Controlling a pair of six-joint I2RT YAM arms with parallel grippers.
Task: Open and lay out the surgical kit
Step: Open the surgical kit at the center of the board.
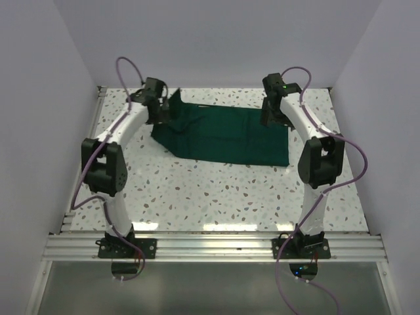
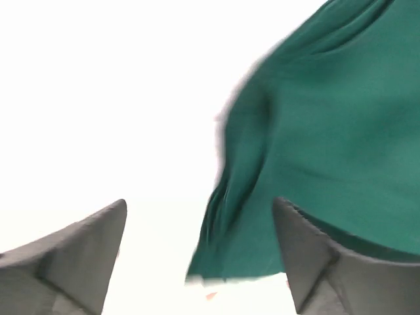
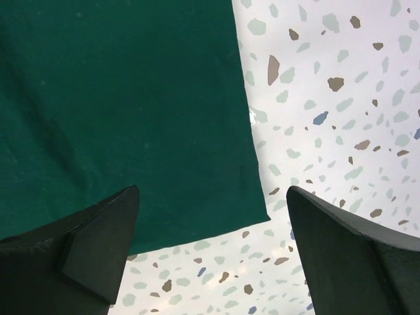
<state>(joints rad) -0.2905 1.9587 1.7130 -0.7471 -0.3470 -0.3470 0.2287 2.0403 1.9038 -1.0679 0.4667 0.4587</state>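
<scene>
The dark green cloth [image 1: 226, 134] lies spread at the back of the table, its far left corner raised in a small peak by my left gripper [image 1: 159, 108]. In the left wrist view the cloth [image 2: 315, 144] hangs blurred between and beyond the open fingers [image 2: 92, 249]. My right gripper [image 1: 272, 113] hovers open over the cloth's near right corner [image 3: 249, 203], which lies flat on the table. The steel tray, tweezers, scissors and forceps are not in view.
The speckled table [image 1: 216, 197] runs from the cloth to an aluminium rail [image 1: 216, 246] at the near edge. White walls stand on the left, right and back. The arm bases are bolted to the rail.
</scene>
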